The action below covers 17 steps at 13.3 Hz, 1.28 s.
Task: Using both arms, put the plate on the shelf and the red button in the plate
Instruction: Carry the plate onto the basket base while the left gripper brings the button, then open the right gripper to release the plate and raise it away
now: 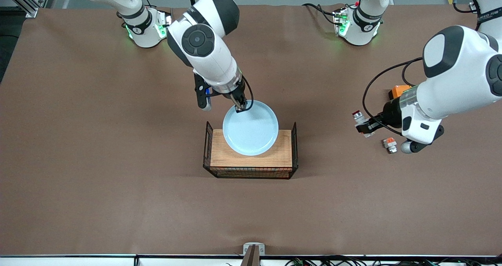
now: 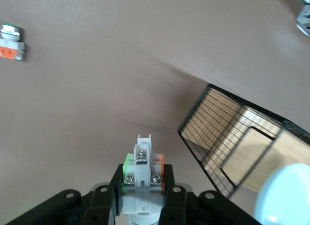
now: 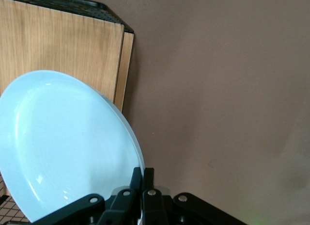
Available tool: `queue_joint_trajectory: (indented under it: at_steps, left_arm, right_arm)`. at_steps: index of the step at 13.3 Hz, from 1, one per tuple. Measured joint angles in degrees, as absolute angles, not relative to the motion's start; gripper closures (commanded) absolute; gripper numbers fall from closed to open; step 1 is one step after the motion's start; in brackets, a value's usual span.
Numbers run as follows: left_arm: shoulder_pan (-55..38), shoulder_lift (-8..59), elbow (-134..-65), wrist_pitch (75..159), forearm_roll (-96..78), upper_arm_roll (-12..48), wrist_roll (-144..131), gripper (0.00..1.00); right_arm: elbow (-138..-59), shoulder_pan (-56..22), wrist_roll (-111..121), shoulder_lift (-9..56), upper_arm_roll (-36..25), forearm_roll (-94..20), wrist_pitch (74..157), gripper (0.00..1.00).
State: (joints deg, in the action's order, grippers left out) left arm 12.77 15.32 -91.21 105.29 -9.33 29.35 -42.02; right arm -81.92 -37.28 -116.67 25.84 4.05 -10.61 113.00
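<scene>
My right gripper (image 1: 240, 108) is shut on the rim of the pale-blue plate (image 1: 251, 130) and holds it tilted over the wooden tray (image 1: 282, 156). In the right wrist view the fingers (image 3: 148, 172) pinch the plate's (image 3: 63, 137) edge above the bare table. My left gripper (image 1: 364, 125) is shut on the red button (image 1: 357, 115) above the bare table toward the left arm's end. The left wrist view shows the gripper (image 2: 144, 180) clamping the button's white body (image 2: 143, 159), with green and orange blocks at its sides.
The tray has black wire ends (image 1: 294, 140) and also shows in the left wrist view (image 2: 232, 137). A short white-and-orange block (image 1: 389, 144) lies on the table near the left gripper and shows in the left wrist view (image 2: 12, 40). An orange object (image 1: 400, 90) lies partly hidden by the left arm.
</scene>
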Motion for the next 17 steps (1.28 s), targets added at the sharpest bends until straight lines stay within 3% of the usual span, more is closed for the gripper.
queue_joint_trajectory:
  at_steps: [6, 9, 10, 11, 13, 14, 15, 17]
  left_arm:
    - [4.8, 16.76, -87.0, 105.56, -9.33, 30.9, -56.4, 1.0]
    - [-0.07, 20.04, -83.85, 110.21, -9.33, 30.89, -65.15, 1.0]
    - [-1.4, 21.08, -83.43, 112.88, -9.33, 30.88, -67.81, 1.0]
    - [-2.62, 22.07, -83.2, 115.47, -9.33, 30.88, -70.14, 0.99]
    - [-4.8, 24.08, -83.05, 120.56, -9.33, 30.87, -73.54, 0.99]
    - [-5.7, 25.18, -83.02, 122.55, -9.33, 30.87, -74.62, 0.99]
    - [-6.26, 26.3, -82.99, 123.96, -9.33, 30.86, -75.08, 0.99]
    - [-7.06, 28.63, -82.96, 126.35, -9.33, 30.84, -75.2, 0.98]
  right_arm:
    - [-81.58, -37.32, -116.63, 29.3, 3.92, -8.89, 116.62, 0.99]
    - [-81.55, -37.35, -116.63, 30.73, 3.92, -8.81, 118.23, 0.97]
    - [-81.55, -37.38, -116.62, 31.26, 3.93, -8.73, 118.53, 0.91]
    - [-81.53, -37.41, -116.61, 31.67, 3.93, -8.48, 118.74, 0.77]
    - [-81.5, -37.41, -116.61, 32.01, 3.91, -7.74, 118.82, 0.41]
    - [-81.49, -37.39, -116.61, 32.01, 3.83, -7.71, 118.81, 0.09]
    - [-81.45, -37.32, -116.61, 32.01, 3.73, -7.71, 118.81, 0.02]
    - [-81.27, -37.18, -116.61, 32.01, 3.49, -7.7, 118.73, 0.01]
